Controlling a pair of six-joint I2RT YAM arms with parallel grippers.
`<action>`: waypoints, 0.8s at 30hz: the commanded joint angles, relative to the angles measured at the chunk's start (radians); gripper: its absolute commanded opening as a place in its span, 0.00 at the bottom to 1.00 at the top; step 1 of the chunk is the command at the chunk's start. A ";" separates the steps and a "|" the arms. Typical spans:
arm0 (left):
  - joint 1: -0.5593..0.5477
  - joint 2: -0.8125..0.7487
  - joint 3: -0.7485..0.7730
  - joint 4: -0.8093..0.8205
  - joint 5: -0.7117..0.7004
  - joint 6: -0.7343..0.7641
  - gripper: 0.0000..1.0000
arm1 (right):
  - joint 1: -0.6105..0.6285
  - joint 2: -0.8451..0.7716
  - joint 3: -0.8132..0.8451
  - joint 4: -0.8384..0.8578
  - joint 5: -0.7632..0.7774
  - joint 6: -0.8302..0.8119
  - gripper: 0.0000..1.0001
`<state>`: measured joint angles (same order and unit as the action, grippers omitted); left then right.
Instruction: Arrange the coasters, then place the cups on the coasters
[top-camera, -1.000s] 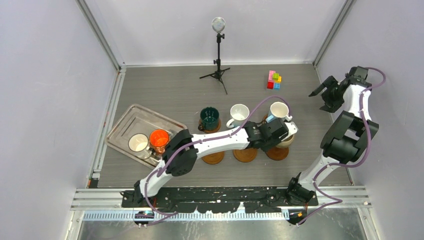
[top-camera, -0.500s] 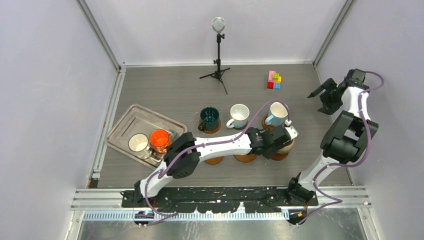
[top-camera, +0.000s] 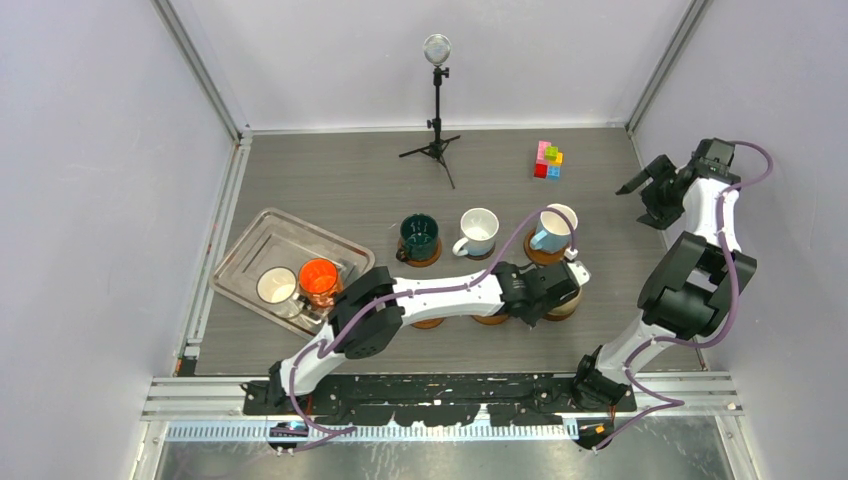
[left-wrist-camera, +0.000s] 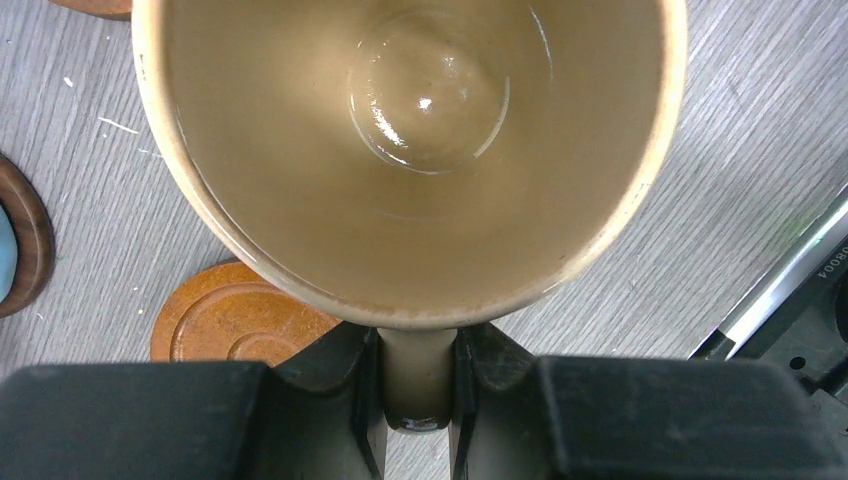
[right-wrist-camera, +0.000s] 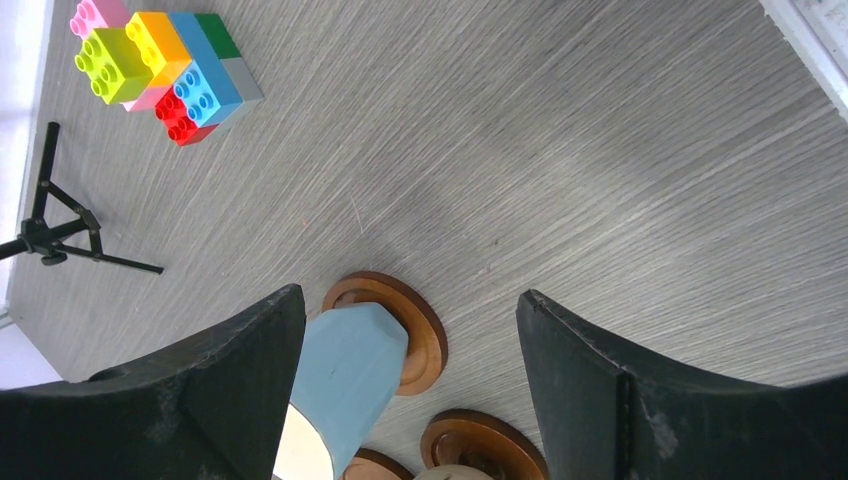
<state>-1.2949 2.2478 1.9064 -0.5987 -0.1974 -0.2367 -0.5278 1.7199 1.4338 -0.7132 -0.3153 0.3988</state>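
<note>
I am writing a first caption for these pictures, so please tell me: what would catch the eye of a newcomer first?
The left arm stretches across the table, its end effector shut on the handle of a beige ceramic mug near the front right. Farther back, a dark green mug, a white mug and a light blue mug each stand on a round brown wooden coaster. At the left, a rectangular silver metal tray holds an orange mug.

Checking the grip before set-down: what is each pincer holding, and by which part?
The left pincer is shut on the handle of the beige ceramic mug. The right pincer is open and holds nothing.
</note>
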 joint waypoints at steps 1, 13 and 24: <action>0.000 -0.056 0.027 0.101 -0.025 -0.034 0.01 | -0.006 -0.052 -0.006 0.026 0.007 0.005 0.82; 0.000 -0.031 0.030 0.099 -0.002 -0.039 0.11 | -0.006 -0.079 -0.043 0.042 0.001 0.008 0.82; 0.001 -0.013 0.034 0.105 -0.006 -0.041 0.23 | -0.006 -0.076 -0.039 0.043 -0.002 0.009 0.82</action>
<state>-1.2942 2.2608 1.9064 -0.5964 -0.1902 -0.2592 -0.5278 1.6936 1.3888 -0.7021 -0.3157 0.3992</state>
